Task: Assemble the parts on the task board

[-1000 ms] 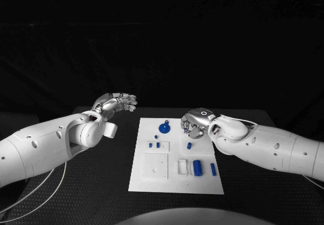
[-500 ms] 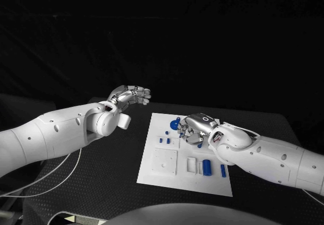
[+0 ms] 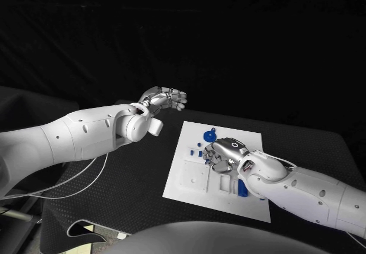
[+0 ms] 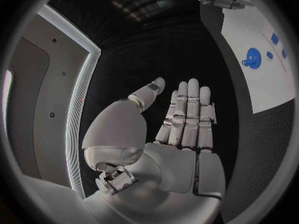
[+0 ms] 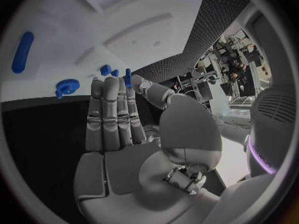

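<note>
Currently I log: my right hand over the white board, pinching a small blue peg between thumb and fingertip, its long axis running along the fingers, tip toward the board. My left hand hangs off the board's far left corner, fingers partly curled, holding nothing. A blue gear lies at the board's far end.

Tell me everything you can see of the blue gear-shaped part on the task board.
The blue gear-shaped part is a flat round disc with a toothed rim and a pale hole near its centre, plastic by the look. It lies flat near the far end of the white task board, beyond the right robot hand. Nothing touches it. Smaller blue parts lie near it.
</note>
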Robot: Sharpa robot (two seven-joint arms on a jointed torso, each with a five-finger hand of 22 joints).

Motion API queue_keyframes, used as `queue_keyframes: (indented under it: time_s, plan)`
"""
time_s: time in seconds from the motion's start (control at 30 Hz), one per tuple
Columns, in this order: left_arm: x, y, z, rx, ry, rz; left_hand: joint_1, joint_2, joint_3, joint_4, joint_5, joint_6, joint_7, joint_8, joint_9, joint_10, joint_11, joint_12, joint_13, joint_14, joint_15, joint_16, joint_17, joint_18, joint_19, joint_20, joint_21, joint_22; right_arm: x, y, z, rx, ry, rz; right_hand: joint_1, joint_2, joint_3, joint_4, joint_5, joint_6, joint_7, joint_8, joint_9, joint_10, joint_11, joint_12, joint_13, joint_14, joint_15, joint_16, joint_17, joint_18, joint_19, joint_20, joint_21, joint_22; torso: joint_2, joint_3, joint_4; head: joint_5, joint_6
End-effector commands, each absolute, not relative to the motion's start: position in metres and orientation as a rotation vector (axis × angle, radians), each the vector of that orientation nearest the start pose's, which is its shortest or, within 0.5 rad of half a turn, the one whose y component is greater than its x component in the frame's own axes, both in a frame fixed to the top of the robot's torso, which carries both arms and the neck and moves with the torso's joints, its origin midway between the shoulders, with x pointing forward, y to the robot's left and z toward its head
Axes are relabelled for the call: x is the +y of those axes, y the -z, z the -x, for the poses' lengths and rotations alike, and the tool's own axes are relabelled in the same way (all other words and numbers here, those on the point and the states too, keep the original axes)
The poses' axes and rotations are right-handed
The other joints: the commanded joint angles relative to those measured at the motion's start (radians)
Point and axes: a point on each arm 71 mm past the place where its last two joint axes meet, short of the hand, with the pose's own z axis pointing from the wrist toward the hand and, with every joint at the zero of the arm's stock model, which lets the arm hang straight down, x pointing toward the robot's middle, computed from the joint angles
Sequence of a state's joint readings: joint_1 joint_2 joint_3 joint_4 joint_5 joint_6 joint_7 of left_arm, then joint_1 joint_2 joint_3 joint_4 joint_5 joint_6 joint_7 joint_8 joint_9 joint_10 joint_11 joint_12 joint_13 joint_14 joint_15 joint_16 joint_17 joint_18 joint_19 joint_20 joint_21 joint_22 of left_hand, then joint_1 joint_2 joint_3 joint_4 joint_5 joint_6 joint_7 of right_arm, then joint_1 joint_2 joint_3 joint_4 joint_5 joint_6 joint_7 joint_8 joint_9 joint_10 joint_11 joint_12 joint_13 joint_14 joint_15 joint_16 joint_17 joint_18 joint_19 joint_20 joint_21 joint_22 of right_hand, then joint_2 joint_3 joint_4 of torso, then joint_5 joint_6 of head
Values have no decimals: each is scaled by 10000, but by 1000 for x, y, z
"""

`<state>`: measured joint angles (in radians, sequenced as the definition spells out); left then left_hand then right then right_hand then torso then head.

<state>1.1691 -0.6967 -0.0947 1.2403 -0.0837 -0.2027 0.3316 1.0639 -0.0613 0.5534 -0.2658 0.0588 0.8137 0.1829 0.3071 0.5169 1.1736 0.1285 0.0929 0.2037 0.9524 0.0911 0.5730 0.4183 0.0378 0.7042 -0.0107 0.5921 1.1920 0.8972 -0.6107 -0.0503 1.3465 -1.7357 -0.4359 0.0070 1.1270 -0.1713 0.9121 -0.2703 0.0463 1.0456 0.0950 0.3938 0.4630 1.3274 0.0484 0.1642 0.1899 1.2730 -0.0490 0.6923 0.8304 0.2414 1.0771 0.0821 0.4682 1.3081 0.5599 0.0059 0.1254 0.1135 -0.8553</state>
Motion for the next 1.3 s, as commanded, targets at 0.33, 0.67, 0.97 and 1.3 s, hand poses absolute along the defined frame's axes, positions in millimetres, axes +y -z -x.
queue_keyframes:
  time_s: [0.33,0.67,0.97,1.3]
  plan:
    - [210,232,-523,15718,14443,10837,-108,-13,-42,39,16,-72,10,41,-17,-66,-12,-69,-14,10,51,-54,33,143,-12,66,-58,16,-110,338,-415,16977,-7583,5105,75,48,40,-2,48,37,48,28,14,74,21,-37,24,44,-67,24,22,204,54,9,52,221,2,-6,-20,78,-60]
    - [209,232,-523,15735,14452,10838,-108,-18,-42,43,16,-76,11,43,-19,-69,-11,-69,-15,11,52,-68,48,144,-12,67,-64,20,-108,349,-410,17143,-7437,5270,80,49,35,-14,45,45,46,26,19,83,19,-43,36,56,-70,22,31,204,58,6,66,223,0,9,-14,135,-174]
    - [209,232,-522,15742,14464,10836,-111,-20,-42,49,16,-81,12,43,-21,-70,-10,-70,-16,13,54,-80,62,144,-13,69,-69,23,-108,352,-411,17197,-7310,5324,80,51,33,-17,43,47,45,24,21,87,18,-47,43,60,-71,20,36,204,61,5,73,223,0,9,-10,142,-174]
    - [209,232,-522,15752,14480,10832,-114,-19,-41,57,16,-87,14,44,-24,-73,-9,-70,-17,15,55,-97,79,144,-12,70,-75,28,-106,355,-409,17242,-7318,5353,78,56,32,-19,43,49,45,22,24,91,17,-52,50,66,-72,18,41,204,62,4,81,223,-1,7,-11,176,-174]
